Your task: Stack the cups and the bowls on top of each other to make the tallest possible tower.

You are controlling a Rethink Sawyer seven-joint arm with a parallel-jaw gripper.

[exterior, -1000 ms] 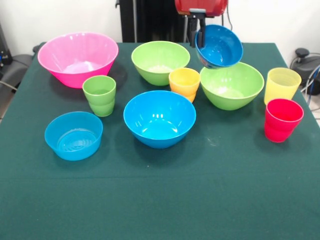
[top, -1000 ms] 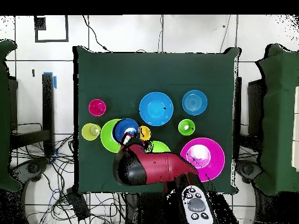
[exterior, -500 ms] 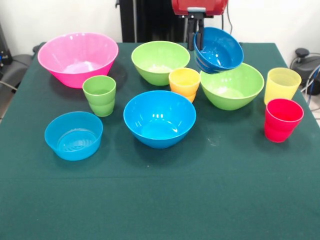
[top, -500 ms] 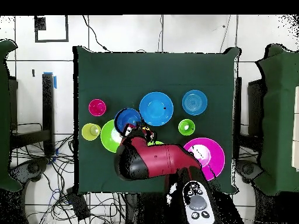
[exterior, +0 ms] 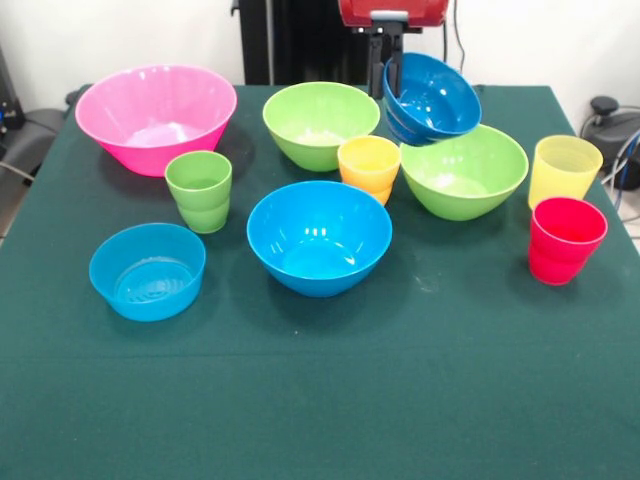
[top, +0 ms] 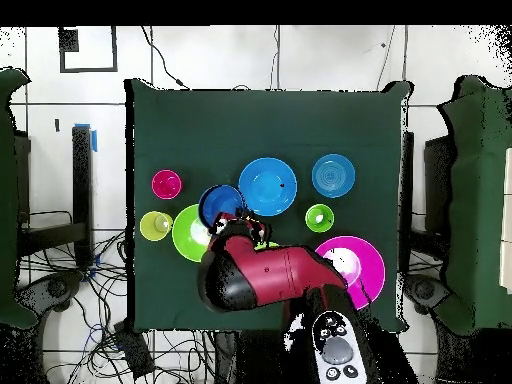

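The gripper (exterior: 388, 62) holds the dark blue bowl (exterior: 432, 97) by its rim, tilted and lifted clear of the table (exterior: 320, 400), above the near left edge of the right-hand green bowl (exterior: 464, 170). The table carries a dark green cloth, with the pink bowl (exterior: 156, 116) near its far left corner, the yellow cup (exterior: 564, 170) and red cup (exterior: 565, 239) at its right edge, and the remaining bowls and cups spread across the middle. White walls and loose cables surround the table.
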